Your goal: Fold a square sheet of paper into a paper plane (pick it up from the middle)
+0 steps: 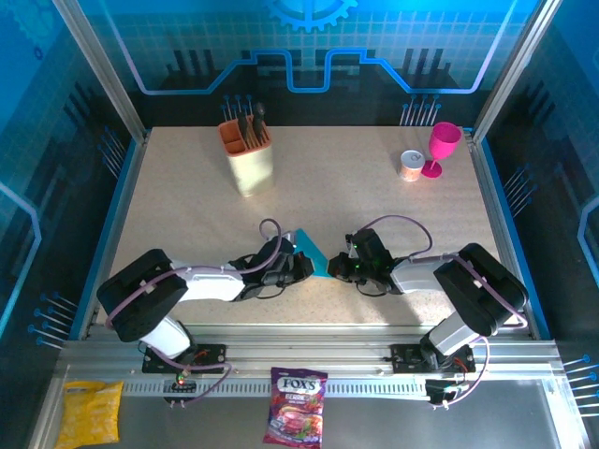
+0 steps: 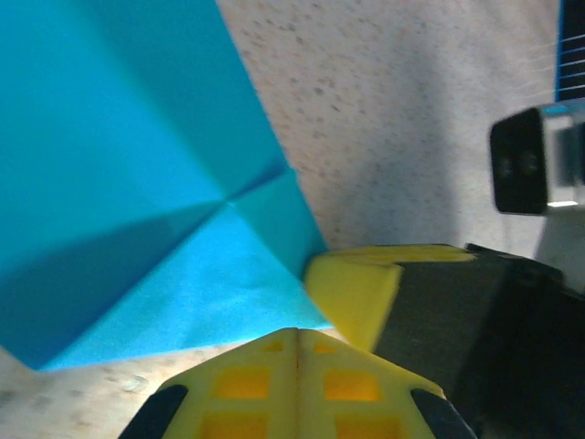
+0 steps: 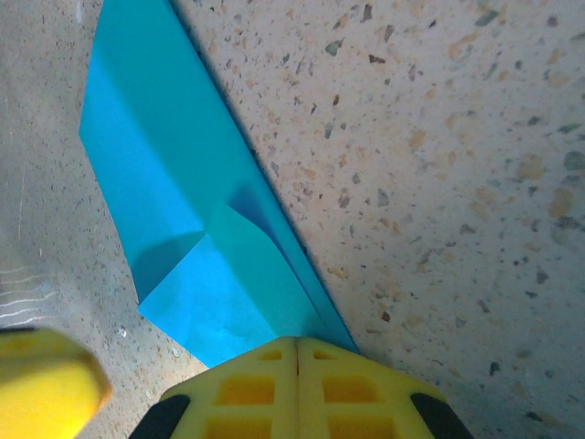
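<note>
The sheet of paper, bright cyan-blue and already partly folded into a narrow pointed shape with creases across it, lay flat on the speckled table near its front middle, directly between my two arms. From above, its long axis ran slantwise, the far tip leaning toward the left arm's side and the near end toward the right arm's side.

The left gripper had its yellow fingers pressed together with nothing between them. Its tip sat just beside the paper's near edge, so the sheet spread ahead of it and to its left.

The right gripper was also pressed together. In its wrist view the folded strip ran straight away from the fingertips, up and to the left, and the strip's near corner met the tip and slipped out of sight beneath it. I could not tell whether it pinched that corner or merely rested on it.

I judged the right arm marginally the nearer, lined up along the strip's length, while the left arm faced its broad side
</note>
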`<act>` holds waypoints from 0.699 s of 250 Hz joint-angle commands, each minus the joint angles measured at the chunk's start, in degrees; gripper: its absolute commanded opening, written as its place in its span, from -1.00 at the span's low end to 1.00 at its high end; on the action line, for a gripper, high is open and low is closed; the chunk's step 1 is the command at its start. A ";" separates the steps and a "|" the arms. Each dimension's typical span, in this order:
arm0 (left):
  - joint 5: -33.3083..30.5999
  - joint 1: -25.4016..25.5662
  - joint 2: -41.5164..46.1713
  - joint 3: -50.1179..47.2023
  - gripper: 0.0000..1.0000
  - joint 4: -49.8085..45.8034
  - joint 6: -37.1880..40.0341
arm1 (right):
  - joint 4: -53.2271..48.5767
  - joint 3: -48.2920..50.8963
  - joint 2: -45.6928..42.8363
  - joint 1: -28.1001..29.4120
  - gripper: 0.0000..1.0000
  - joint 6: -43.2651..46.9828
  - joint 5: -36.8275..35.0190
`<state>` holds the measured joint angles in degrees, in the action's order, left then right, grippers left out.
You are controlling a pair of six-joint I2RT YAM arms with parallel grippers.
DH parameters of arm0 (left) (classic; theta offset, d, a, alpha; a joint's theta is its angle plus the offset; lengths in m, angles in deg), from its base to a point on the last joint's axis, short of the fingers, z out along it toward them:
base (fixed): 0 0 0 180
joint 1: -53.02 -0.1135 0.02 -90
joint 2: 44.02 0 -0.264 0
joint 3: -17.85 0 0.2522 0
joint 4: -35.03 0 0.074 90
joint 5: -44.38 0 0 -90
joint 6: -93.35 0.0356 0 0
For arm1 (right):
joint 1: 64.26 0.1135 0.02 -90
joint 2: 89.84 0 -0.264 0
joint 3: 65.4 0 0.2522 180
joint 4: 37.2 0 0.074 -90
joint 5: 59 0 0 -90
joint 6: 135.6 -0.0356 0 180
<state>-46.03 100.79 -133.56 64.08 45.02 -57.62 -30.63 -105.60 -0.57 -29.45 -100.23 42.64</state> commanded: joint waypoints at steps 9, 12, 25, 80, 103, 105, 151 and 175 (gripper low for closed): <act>-6.48 1.62 -2.63 0.64 -1.00 5.96 -7.48 | -7.04 1.83 3.30 -0.06 -1.00 -0.35 -2.31; -6.66 1.56 -2.92 0.57 -1.00 6.22 -7.95 | -6.99 1.87 3.31 -0.02 -1.00 -0.36 -2.31; -6.98 1.56 -4.45 0.31 -1.00 8.33 -9.64 | -7.05 1.91 3.17 0.00 -1.00 -0.47 -2.40; -7.44 1.92 -11.26 -0.11 -1.00 12.88 -14.74 | -7.51 2.00 2.79 0.02 -1.00 -0.72 -2.76; -8.77 2.23 -12.58 -1.16 -1.00 12.68 -16.37 | -7.99 2.00 2.54 0.00 -1.00 -0.91 -3.08; -8.83 2.24 -12.63 -1.04 -1.00 12.61 -16.55 | -8.02 2.02 2.50 0.00 -1.00 -0.89 -3.08; -12.04 2.48 -11.24 -4.38 -1.00 7.86 -20.25 | -9.07 2.00 2.13 0.08 -1.00 -0.93 -3.66; -13.74 2.46 -8.75 -4.68 -1.00 1.17 -20.94 | -9.52 2.10 2.08 0.07 -1.00 -0.99 -3.82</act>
<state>-55.34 103.11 -143.98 62.18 58.14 -76.07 -30.49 -105.62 -0.46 -29.43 -101.11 42.38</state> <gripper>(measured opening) 0.051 0.061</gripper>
